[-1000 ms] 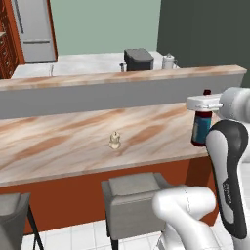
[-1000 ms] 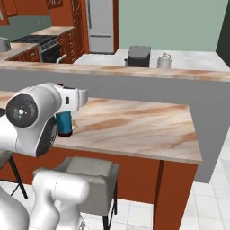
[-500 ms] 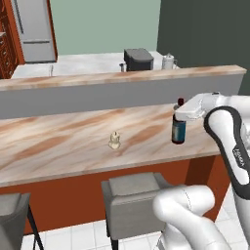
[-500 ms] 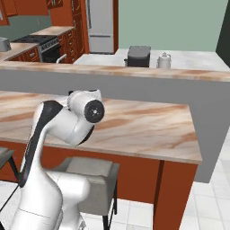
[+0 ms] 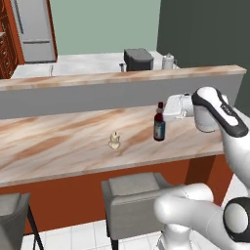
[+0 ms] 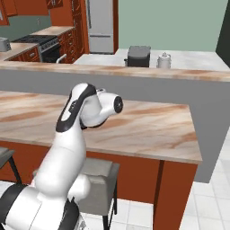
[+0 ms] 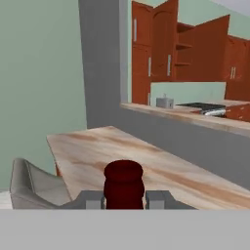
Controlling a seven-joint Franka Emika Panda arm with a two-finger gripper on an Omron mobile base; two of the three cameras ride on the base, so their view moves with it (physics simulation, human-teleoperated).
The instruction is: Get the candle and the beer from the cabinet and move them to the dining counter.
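The beer (image 5: 159, 128), a dark bottle with a blue label, stands upright at the right part of the dining counter (image 5: 58, 146), on or just above the slab. My gripper (image 5: 160, 110) reaches in from the right and is shut on its neck. In the hand view the dark red cap of the beer (image 7: 123, 178) sits between the two fingertips of the gripper (image 7: 123, 198). The small cream candle (image 5: 114, 140) stands on the slab, a short way left of the bottle. The cabinet (image 7: 166, 46) shows far off with its doors open. In the right base view my own arm hides the bottle.
A grey raised ledge (image 5: 97, 95) runs along the back of the slab. Grey stools (image 5: 134, 195) stand under its front edge. Behind the ledge, a dark toaster (image 5: 138, 59) and a white kettle (image 5: 169, 61) sit on another counter. A fridge (image 5: 31, 29) stands at the far left.
My arm has carried the beer forward over the counter, away from my base. The candle has stayed where it was.
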